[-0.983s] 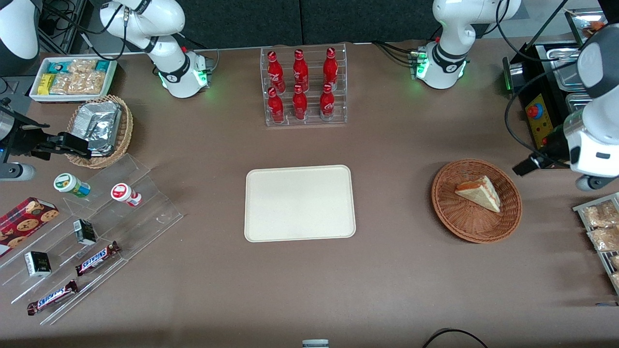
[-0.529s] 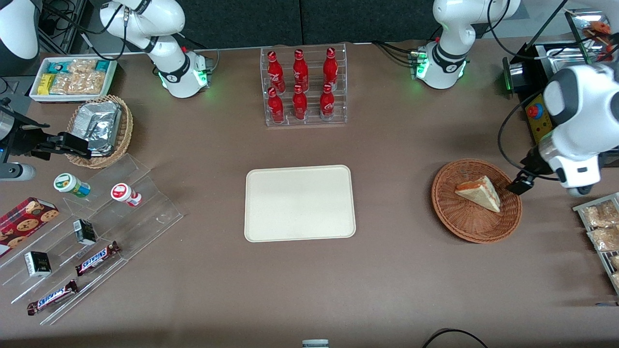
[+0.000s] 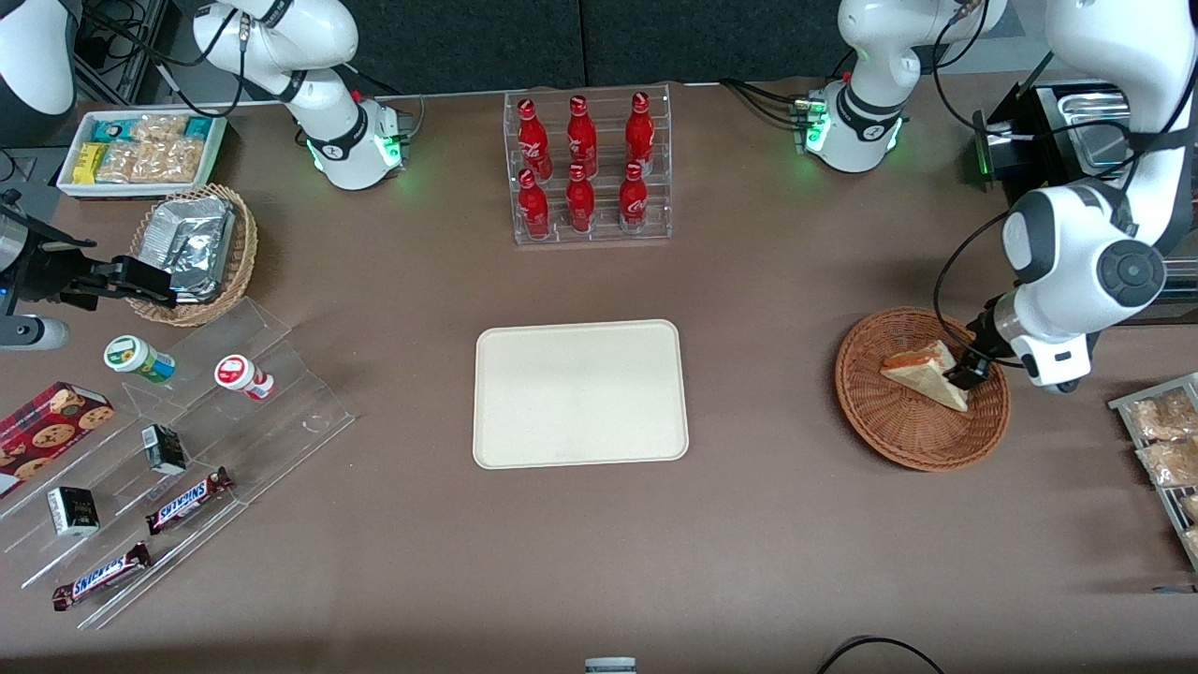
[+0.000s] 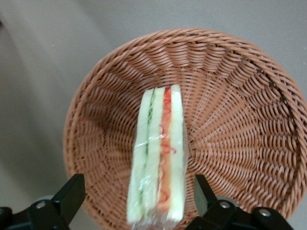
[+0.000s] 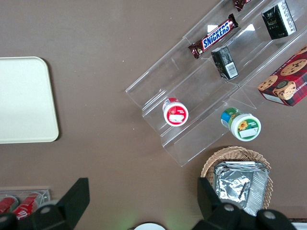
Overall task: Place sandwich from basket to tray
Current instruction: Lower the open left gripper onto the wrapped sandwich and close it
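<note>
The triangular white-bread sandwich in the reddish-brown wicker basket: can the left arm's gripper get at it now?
Probably yes. The left gripper is open over the reddish-brown wicker basket, one finger on each side of the triangular white-bread sandwich, and nothing else lies between them.

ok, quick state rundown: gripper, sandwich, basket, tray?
gripper: open, fingers either side of the sandwich, not closed on it, low over the basket.
sandwich: in the basket, standing on edge, wrapped in clear film, not gripped.
basket: upright on the table toward the working arm's end, holding only the sandwich.
tray: flat on the table, nothing on it.
</note>
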You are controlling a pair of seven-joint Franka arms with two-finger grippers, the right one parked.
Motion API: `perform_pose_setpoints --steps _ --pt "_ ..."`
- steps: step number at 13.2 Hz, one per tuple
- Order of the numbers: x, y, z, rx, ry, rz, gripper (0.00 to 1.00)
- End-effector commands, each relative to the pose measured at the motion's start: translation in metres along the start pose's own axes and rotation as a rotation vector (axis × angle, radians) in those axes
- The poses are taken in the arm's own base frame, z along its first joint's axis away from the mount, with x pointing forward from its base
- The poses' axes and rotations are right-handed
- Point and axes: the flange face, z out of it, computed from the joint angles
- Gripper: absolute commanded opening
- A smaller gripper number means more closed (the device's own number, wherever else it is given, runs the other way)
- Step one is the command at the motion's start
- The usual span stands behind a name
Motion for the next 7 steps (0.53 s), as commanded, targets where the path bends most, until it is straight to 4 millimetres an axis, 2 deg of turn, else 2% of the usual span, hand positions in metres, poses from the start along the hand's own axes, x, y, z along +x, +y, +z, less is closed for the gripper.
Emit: perform_pose_setpoints --steps 1,4,7 --pt "0.007 0.01 0.017 -0.033 0.001 -0.077 1.0" --pt "0.002 0.022 0.039 -0.05 -0.01 -0.125 1.0" --pt "-0.002 0.017 0.047 -0.03 -0.023 -0.124 1.0"
